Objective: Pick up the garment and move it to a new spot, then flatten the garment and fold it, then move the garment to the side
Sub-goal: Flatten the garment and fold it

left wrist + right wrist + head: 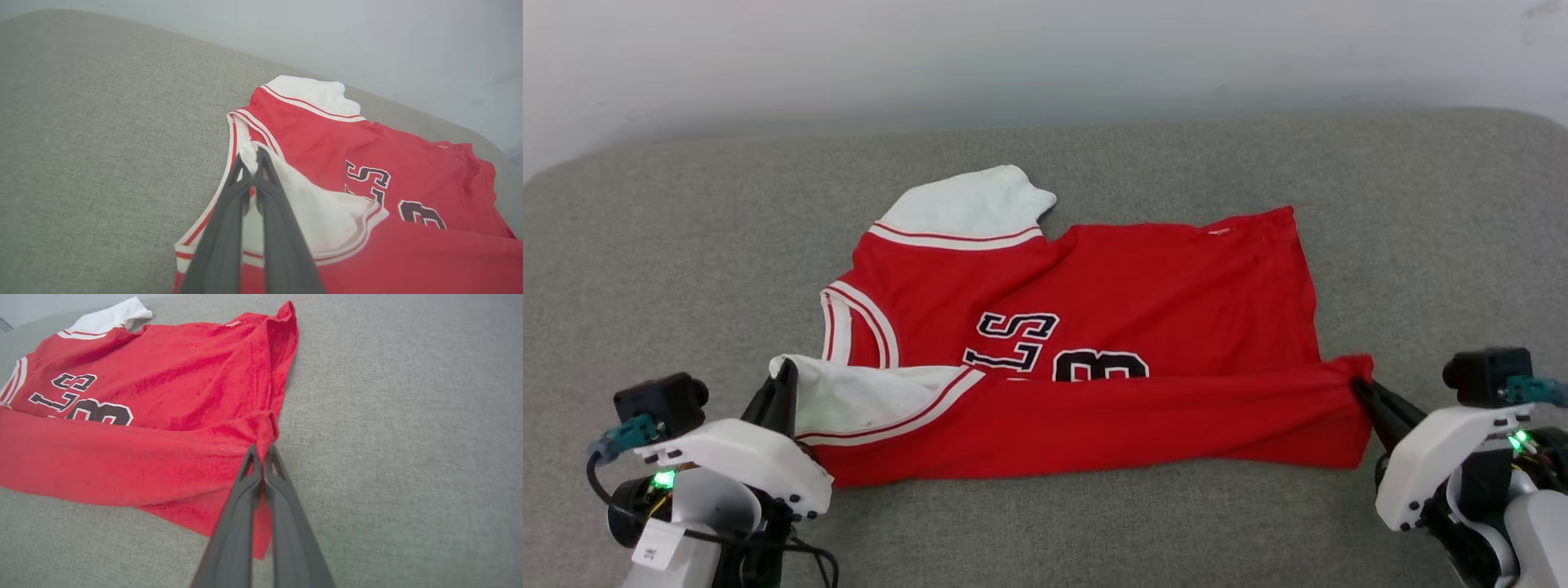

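Lying garment: the garment [1143, 286] is spread sideways across the middle of the grey padded surface [686, 245], with the collar toward the robot's left and the hem toward its right.
Near edge: a long red band is turned over toward the lettering and covers the lower part of the black-and-white letters and the "3".
Sleeves: the far white sleeve [968, 208] lies flat, and the near white sleeve [849, 400] is drawn up to a point.
Left end: the left gripper [786, 371] is pinched tight on the tip of that near sleeve (in the left wrist view, white cloth pokes out between its fingertips).
Right end: the right gripper [1357, 385] is clamped on the red hem corner at the fold's other end.
Backdrop: a pale wall [1013, 49] rises beyond the surface's far edge.
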Controlling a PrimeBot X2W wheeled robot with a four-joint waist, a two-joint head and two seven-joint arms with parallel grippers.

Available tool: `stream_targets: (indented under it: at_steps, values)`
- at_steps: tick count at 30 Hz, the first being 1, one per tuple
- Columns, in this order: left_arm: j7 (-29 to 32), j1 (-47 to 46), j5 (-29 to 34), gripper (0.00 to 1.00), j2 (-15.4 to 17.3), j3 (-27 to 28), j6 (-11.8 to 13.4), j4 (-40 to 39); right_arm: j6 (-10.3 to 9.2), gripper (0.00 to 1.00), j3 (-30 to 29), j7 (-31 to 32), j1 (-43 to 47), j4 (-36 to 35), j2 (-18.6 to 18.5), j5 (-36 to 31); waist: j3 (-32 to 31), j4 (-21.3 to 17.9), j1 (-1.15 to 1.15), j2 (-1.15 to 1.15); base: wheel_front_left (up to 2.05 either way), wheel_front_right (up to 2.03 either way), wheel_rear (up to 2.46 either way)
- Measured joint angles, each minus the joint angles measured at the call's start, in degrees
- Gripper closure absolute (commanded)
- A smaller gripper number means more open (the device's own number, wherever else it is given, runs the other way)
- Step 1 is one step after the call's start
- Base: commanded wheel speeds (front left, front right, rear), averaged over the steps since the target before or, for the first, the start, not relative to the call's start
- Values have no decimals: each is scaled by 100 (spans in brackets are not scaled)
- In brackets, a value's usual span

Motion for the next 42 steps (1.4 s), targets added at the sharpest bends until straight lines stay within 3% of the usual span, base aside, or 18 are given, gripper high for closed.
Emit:
stream_targets:
  at_steps: [10, 11, 12, 13, 14, 16, 23, 28, 31, 35, 42]
  values:
    - [-62, -762, -121, 100, -192, -170, -391, 1485, -1, 100, 850, -177, -717, 939, -69, 211, 602, -61, 1, 0, 0, 0, 0]
    - [-59, -793, -159, 100, -209, -187, -432, 1608, -1, 96, 905, -248, -755, 1016, -78, 212, 620, -63, 1, 0, 0, 0, 0]
    - [-59, -815, -179, 100, -221, -198, -475, 1711, -1, 70, 950, -326, -786, 1082, -86, 232, 629, -62, 1, 0, 0, 0, 0]
    - [-67, -847, -187, 100, -233, -203, -510, 1808, -1, 50, 1000, -403, -812, 1145, -91, 270, 631, -63, 1, 0, 0, 0, 0]
    - [-74, -891, -226, 72, -250, -203, -550, 1872, -1, 0, 1034, -521, -830, 1196, -94, 289, 625, -62, 0, 0, 0, 0, 0]
    - [-129, -938, -258, 0, -285, -204, -594, 2001, -1, 0, 1103, -806, -844, 1254, -100, 333, 593, -56, 0, 0, 0, 0, 0]
    - [-383, -947, -286, 0, -109, -20, -623, 2197, -1, 0, 1045, -2193, -810, 1117, -118, 297, 284, -29, 0, 0, 0, 0, 0]
    - [19, -855, -365, 0, 260, 126, -498, 1869, -1, 0, 802, -2439, -575, 895, -89, -1, -5, -5, -1, 0, 0, 0, 0]
    - [603, -769, -569, 0, 555, 210, -464, 1570, -1, 0, 649, -2427, -412, 671, 12, -115, -139, -8, -1, 0, 0, 0, 0]
    - [1848, -712, -924, 0, 913, 229, -250, 1087, -1, 0, 453, -2280, -212, 368, 147, -240, -218, -42, -1, 0, 0, 0, 0]
    - [3883, -453, -1504, 0, 1416, 144, 330, 288, -1, 0, 230, -2065, -1, -47, 346, -405, -93, -146, -1, 0, 0, 0, 0]
